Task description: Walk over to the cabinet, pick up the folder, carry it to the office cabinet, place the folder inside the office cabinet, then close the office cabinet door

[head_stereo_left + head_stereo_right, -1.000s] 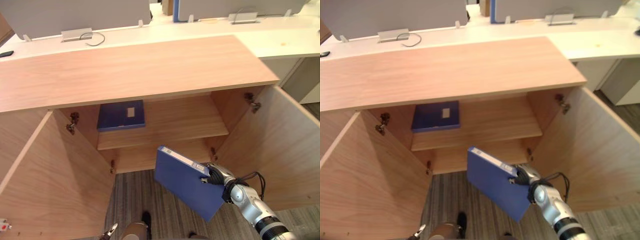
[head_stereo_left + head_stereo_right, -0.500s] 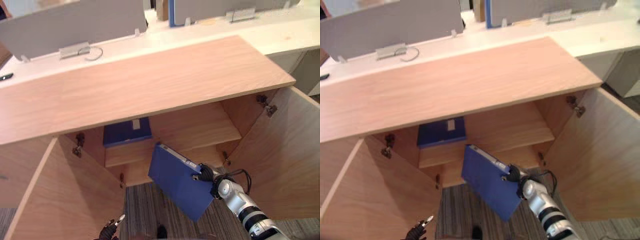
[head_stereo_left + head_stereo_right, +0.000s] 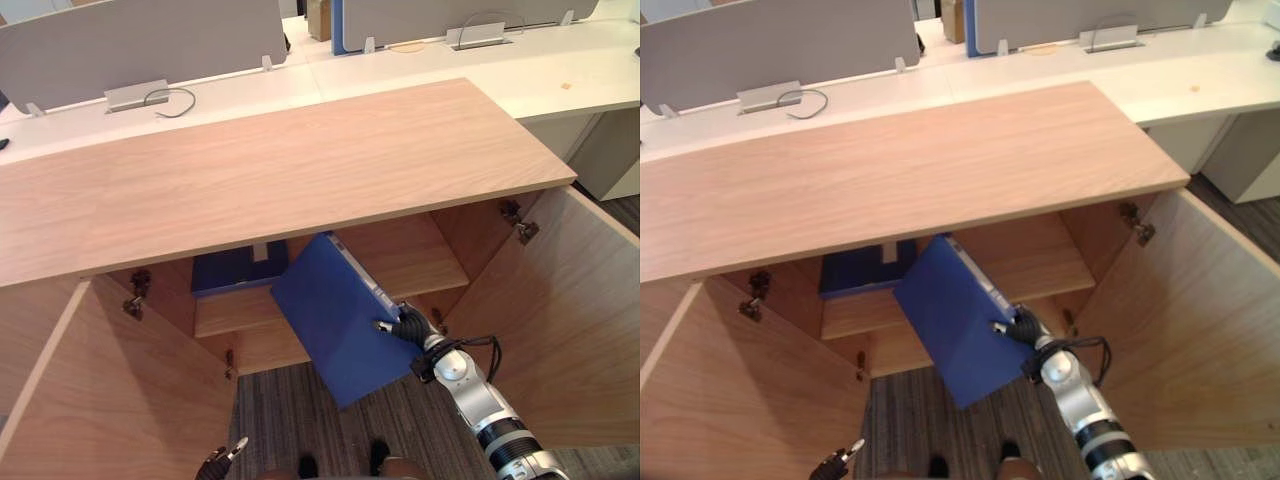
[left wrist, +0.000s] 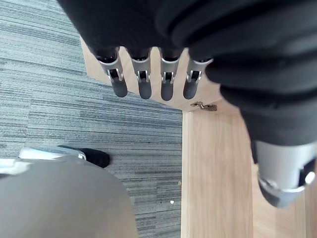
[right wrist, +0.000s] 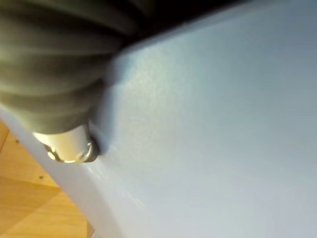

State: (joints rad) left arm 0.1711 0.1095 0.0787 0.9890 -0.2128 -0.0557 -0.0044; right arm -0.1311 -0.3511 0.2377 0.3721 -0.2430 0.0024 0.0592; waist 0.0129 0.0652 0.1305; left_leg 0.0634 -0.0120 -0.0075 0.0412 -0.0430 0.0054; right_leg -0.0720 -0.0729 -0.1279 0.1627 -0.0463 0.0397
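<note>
The blue folder (image 3: 330,320) was held in the right hand (image 3: 405,327), whose fingers and thumb were pinched on its edge beside the spine. From the hand, the folder was seen to slant up and away to the left, its upper corner tucked under the top of the office cabinet (image 3: 280,170) and in front of the shelf (image 3: 400,260). Further left of the hand, a second blue folder (image 3: 225,272) was lying flat on that shelf. The right door (image 3: 560,320) was swung open just to the hand's right, the left door (image 3: 110,390) well off to its left. The left hand (image 4: 142,82) was hung low with fingers straight and nothing in them, above the carpet (image 4: 59,99) beside the left door.
</note>
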